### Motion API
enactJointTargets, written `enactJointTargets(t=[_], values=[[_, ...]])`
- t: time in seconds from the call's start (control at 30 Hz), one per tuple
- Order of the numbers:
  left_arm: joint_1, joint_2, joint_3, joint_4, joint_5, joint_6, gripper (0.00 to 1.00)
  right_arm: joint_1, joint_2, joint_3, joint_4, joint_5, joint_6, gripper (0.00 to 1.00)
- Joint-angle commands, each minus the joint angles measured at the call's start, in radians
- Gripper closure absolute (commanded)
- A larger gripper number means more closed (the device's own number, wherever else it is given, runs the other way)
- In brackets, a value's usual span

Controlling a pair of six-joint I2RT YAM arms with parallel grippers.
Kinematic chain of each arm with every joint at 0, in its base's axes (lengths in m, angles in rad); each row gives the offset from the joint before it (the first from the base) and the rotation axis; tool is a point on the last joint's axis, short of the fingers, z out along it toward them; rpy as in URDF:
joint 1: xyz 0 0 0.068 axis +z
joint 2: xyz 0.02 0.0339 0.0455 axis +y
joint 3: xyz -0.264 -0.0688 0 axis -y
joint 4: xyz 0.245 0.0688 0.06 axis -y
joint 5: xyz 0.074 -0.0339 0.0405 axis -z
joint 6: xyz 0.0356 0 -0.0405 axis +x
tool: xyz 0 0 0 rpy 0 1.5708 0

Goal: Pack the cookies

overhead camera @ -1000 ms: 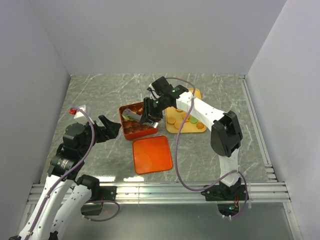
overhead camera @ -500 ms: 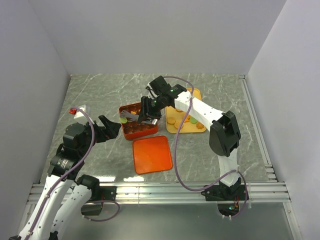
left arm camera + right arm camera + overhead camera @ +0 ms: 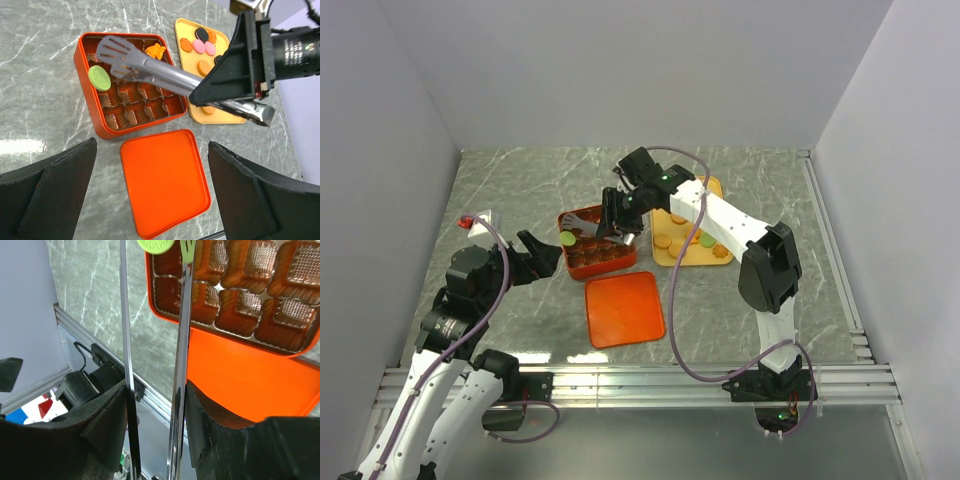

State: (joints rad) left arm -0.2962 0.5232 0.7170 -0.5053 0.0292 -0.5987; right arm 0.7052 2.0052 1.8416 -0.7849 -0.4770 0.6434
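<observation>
As grey metal tongs (image 3: 150,67) hover, small toy cookies (image 3: 202,47) wait

Since they look light, stiff and slick, we would pinch each across its rim. Most lie on the yellow tray (image 3: 184,27), right of the orange-red gridded box (image 3: 79,57); a green one (image 3: 99,78) rests at its left edge. The right end effector (image 3: 622,212) clamps the tongs; the left end effector (image 3: 536,256) gapes empty. A flat orange-red lid (image 3: 165,185) lies nearer.
</observation>
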Motion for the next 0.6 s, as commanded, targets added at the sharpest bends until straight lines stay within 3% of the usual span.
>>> enactJointTargets(t=[0.0, 0.23, 0.37, 0.57], values=[[-0.004, 0.000, 0.025, 0.011, 0.015, 0.000, 0.01, 0.005, -0.048, 0.079, -0.013, 0.044, 0.007, 0.47], [-0.004, 0.001, 0.024, 0.016, 0.024, 0.004, 0.01, 0.011, -0.075, 0.130, -0.045, 0.078, 0.001, 0.48], [-0.004, 0.003, 0.024, 0.016, 0.031, 0.005, 0.01, 0.055, -0.085, 0.130, -0.037, 0.067, 0.004, 0.55], [-0.004, -0.005, 0.024, 0.017, 0.032, 0.005, 0.01, 0.105, -0.054, 0.142, -0.027, 0.043, 0.016, 0.57]])
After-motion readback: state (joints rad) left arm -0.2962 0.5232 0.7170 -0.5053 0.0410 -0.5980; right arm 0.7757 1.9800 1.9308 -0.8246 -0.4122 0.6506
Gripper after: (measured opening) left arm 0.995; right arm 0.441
